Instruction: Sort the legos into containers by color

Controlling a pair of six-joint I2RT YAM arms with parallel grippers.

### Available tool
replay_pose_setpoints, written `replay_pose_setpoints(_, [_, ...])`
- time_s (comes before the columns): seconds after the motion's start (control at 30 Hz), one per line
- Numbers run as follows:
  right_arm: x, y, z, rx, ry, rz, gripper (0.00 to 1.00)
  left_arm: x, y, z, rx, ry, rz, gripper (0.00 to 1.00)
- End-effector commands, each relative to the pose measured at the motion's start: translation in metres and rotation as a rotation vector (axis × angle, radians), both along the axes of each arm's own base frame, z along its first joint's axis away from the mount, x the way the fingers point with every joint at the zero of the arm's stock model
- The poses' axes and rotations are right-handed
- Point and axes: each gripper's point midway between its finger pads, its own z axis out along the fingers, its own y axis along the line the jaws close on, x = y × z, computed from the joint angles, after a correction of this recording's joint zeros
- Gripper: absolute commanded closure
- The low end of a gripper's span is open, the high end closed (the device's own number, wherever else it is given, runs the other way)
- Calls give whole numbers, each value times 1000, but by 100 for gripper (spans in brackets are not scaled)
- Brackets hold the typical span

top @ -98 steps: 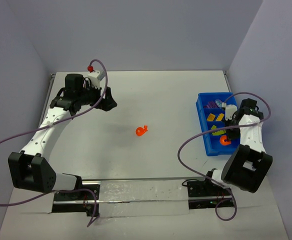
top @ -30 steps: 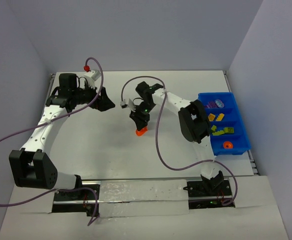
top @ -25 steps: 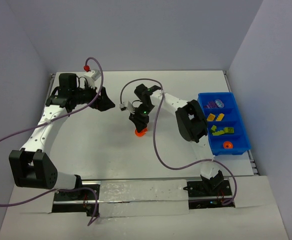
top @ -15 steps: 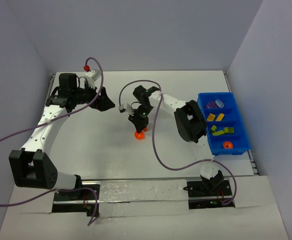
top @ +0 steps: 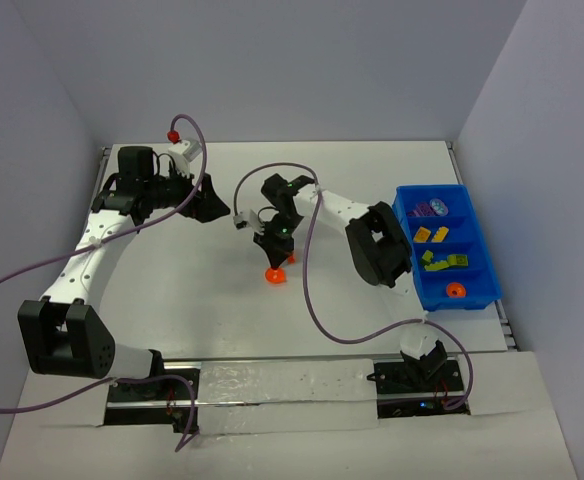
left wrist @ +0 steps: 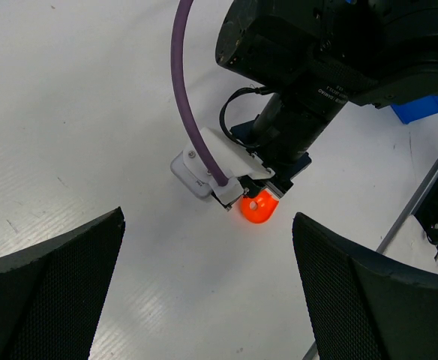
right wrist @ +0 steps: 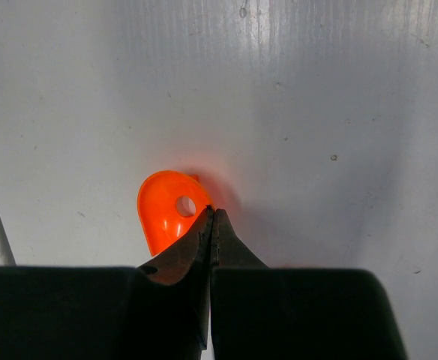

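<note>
The orange piece [top: 274,274] is seen lying on the white table [top: 172,310], near the middle, well apart from the blue tray [top: 467,299] at the right edge. The right gripper [right wrist: 211,214] is lowered directly over it, pointed down at the table. Its fingers are pressed together with no gap left between them. In the right wrist view the piece is found just beside the fingertips, on the left of that picture, and its rounded body and small hole are left uncovered. Only its edge is met by the tips, and whether that edge is nipped cannot be told. In the left wrist view the piece is seen just below the right gripper's tip, touching the table.

The left gripper [top: 210,205] is held at the far left of the table, well apart from the piece, and its fingers are spread wide and nothing is held.

Other pieces are kept in the tray's compartments — purple [top: 430,209] farthest, then yellow [top: 429,235], green [top: 447,262] and an orange one [top: 455,290] nearest.
</note>
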Motion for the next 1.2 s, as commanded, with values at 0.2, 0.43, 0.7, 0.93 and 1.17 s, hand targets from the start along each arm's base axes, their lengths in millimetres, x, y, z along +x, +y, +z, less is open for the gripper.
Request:
replay_pose_setpoints(0.2, [-8,-6,94,166,55,-139,100,7,7,28,-11,-78,31,1])
replay_pose_setpoints(0.43, [11,-100,152,205,-26,-404,100,8,11,34,-20,-87,47,1])
replay_pose_setpoints(0.7, [-6,-267,155,50,-181,-779,100,19,10,28,-12,-65,96,1])
replay_pose_setpoints(0.93, [-46,-373,139,-134,-222,-995,100,26,-12,17,99,-94,122,1])
replay_pose_setpoints(1.17, [-80,-441,117,-323,-225,-1110,100,31,-21,18,80,-86,106,1])
